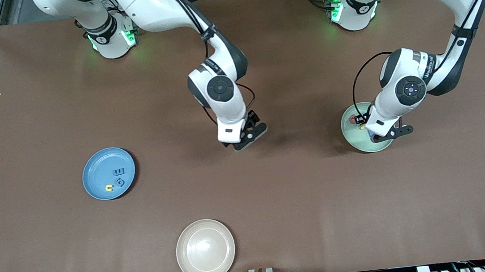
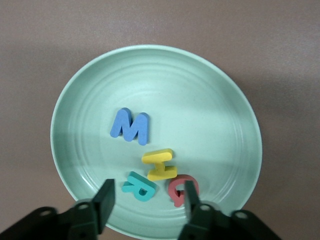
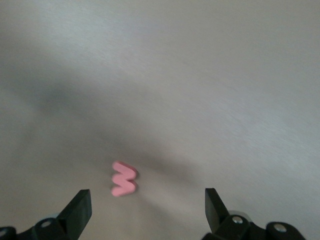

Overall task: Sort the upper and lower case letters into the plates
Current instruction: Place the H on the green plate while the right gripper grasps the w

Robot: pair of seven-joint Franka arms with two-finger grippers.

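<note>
green plate: 4 letters | blue plate: 3 | table: 1 | both jaws released

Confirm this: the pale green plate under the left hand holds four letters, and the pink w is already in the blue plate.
Not quite. The pink w still lies on the bare table under the open right hand, as the right wrist view shows. The pale green plate under the left hand does hold four letters.

Pale green plate — half hidden by left arm.
</note>
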